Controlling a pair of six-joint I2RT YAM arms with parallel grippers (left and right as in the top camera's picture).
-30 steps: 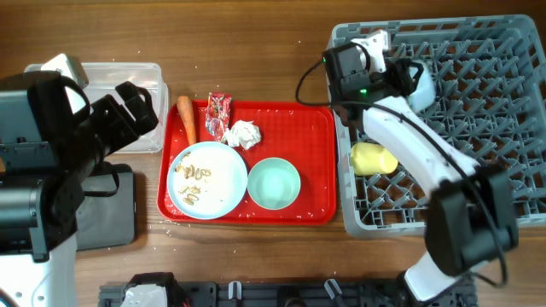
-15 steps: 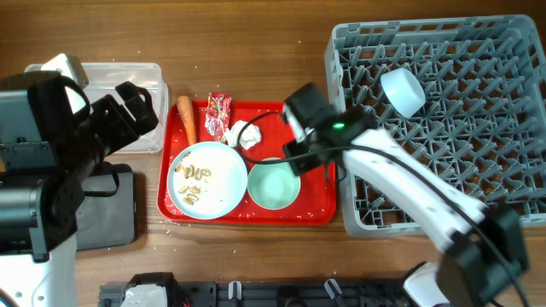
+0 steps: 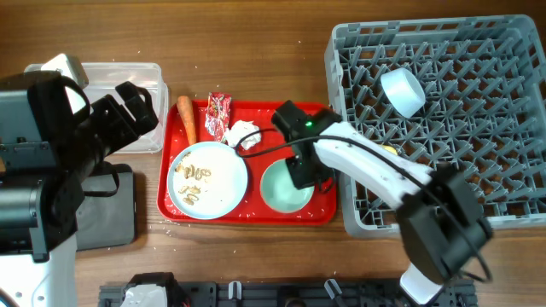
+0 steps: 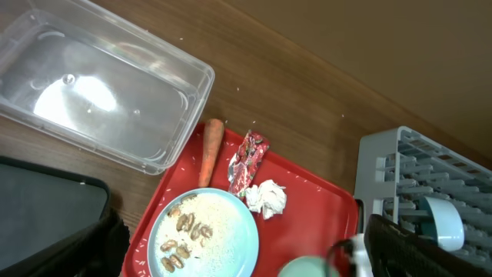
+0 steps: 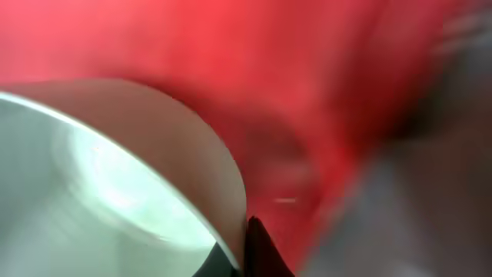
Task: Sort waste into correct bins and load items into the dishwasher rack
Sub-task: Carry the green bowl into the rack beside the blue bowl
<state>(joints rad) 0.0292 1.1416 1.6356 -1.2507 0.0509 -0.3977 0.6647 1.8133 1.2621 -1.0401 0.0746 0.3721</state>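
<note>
The pale-green bowl (image 3: 280, 189) sits on the red tray (image 3: 286, 115). My right gripper (image 3: 301, 170) is at its right rim; in the blurred right wrist view the fingers (image 5: 244, 250) pinch the bowl's rim (image 5: 138, 154), one on each side. The light-blue plate (image 3: 207, 179) holds beige scraps (image 3: 194, 175). The carrot (image 3: 186, 119), red wrapper (image 3: 219, 115) and tissue (image 3: 243, 134) lie at the tray's back. The light-blue bowl (image 3: 403, 91) rests in the grey rack (image 3: 486, 128). The yellow cup is hidden under my right arm. My left gripper (image 3: 136, 107) hangs open and empty by the clear tub (image 3: 128, 72).
The black tray (image 3: 107, 213) lies in front of the clear tub, partly under my left arm. The left wrist view shows the tub (image 4: 100, 92), carrot (image 4: 209, 150), wrapper (image 4: 247, 160), tissue (image 4: 265, 197), plate (image 4: 204, 235) and rack corner (image 4: 392, 169).
My right arm left the light-blue bowl in the rack, swung left over the red tray and came down on the pale-green bowl's rim. The bowl shifted slightly right. The left arm stayed still.
</note>
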